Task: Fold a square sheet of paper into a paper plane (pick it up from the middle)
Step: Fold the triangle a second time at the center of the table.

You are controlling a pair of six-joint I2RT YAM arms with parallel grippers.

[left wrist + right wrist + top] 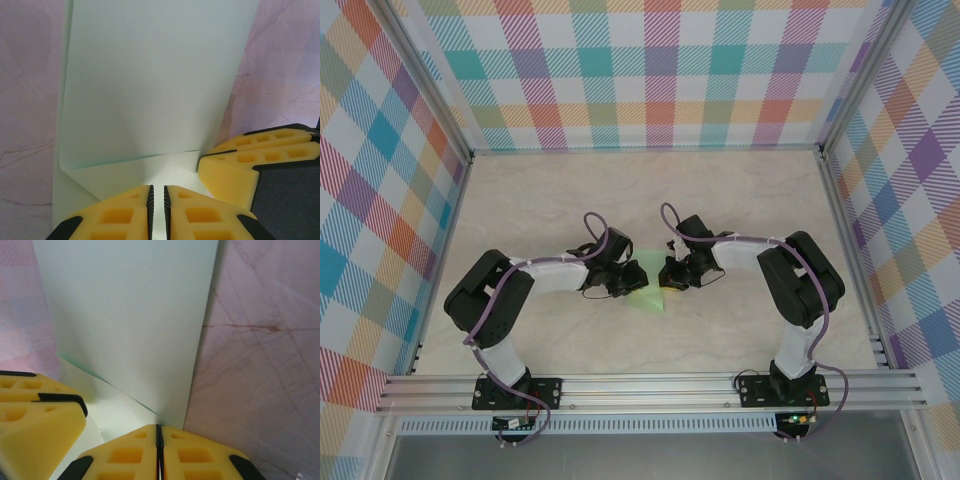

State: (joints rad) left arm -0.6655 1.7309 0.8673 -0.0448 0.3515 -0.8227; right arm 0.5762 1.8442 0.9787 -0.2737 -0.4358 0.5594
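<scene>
The square sheet of paper (150, 90) sits toward the middle of the surface (260, 365), between my two hands. It is partly folded: one pale green panel stands up from a crease (130, 162) while the rest lies flat beneath.

My right hand (159, 437) is closed tight, its fingers meeting with no gap. The crease runs straight into its tips, so I judge it is clamped on the paper at that end, anchoring the fold so the sheet cannot slide.

My left hand (157, 210) sits low over the flat part, its fingers almost together with a slim slit between them. Pale paper shows in that slit, but I cannot tell whether it is pinched.

I read this as an early fold, far from a finished dart. The raised panel needs laying over and pressing flat. Thin paper buckles easily, so an uneven pull from either hand could skew the crease.
</scene>
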